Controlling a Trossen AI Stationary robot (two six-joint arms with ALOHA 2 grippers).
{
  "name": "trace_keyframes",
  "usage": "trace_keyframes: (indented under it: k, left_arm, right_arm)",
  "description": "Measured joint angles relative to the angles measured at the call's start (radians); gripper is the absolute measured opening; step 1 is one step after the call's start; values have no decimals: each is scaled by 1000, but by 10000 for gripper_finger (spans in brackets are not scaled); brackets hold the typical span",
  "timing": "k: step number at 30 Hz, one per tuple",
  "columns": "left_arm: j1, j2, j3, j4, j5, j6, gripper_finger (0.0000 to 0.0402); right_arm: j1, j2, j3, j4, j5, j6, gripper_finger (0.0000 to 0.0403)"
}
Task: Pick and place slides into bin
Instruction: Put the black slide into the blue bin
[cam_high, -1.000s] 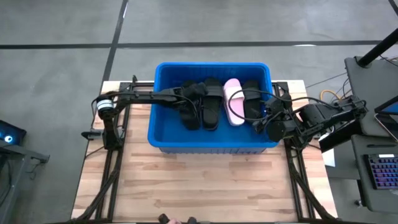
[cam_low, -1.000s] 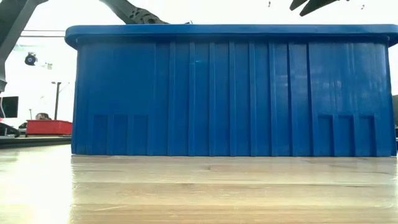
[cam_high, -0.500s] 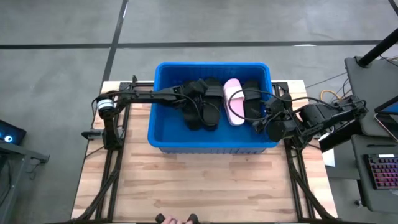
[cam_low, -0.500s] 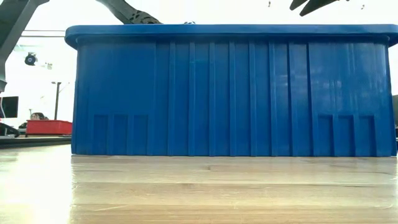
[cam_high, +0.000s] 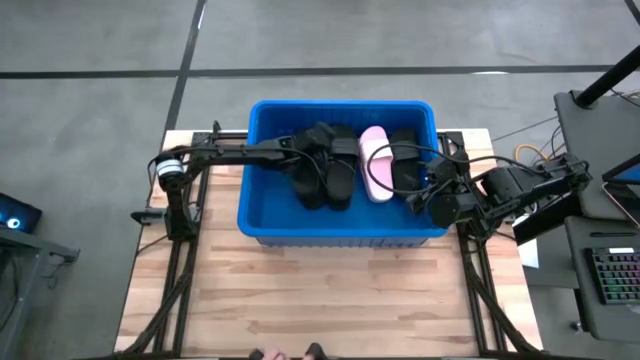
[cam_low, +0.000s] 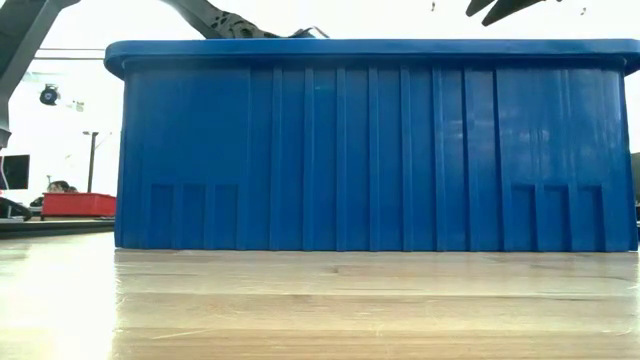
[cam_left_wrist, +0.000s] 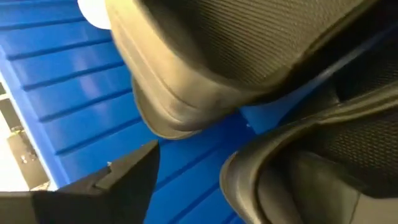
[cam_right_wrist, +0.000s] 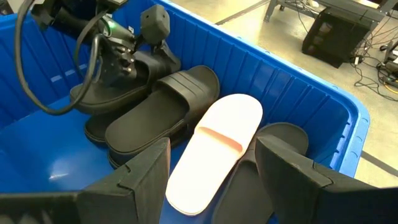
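The blue bin (cam_high: 262, 215) stands at the far middle of the wooden table. In it lie two black slides (cam_high: 325, 182) at the left, side by side, a pink slide (cam_high: 375, 165), and a black slide (cam_high: 405, 165) at the right. My left gripper (cam_high: 322, 138) hangs open inside the bin, just over the far ends of the left black slides (cam_left_wrist: 249, 43); one finger (cam_left_wrist: 118, 180) shows beside them, with bare bin wall between. My right gripper (cam_right_wrist: 214, 168) stands open with nothing between its fingers, above the bin's near right corner, looking down at the pink slide (cam_right_wrist: 214, 149).
Bare table (cam_high: 320, 300) stretches in front of the bin, whose wall (cam_low: 370, 150) fills the low view. Cables trail along my right arm (cam_high: 500, 190). A desk with a keyboard (cam_high: 615, 275) stands off the table's right side.
My left gripper has rolled about its own line and opened, letting go of the black slide it held inside the bin. That slide now lies beside the other black slide at the bin's left. The gripper has stayed in nearly the same place.
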Motion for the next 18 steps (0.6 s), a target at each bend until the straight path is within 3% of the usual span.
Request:
trace_keyframes:
  k: [6,18]
  left_arm:
    - [-33,-12,17,-1,-27,1,334]
    - [-74,-31,16,0,-94,-60,336]
  right_arm:
    - [0,0,0,0,-3,0,224]
    - [0,0,0,0,-3,0,224]
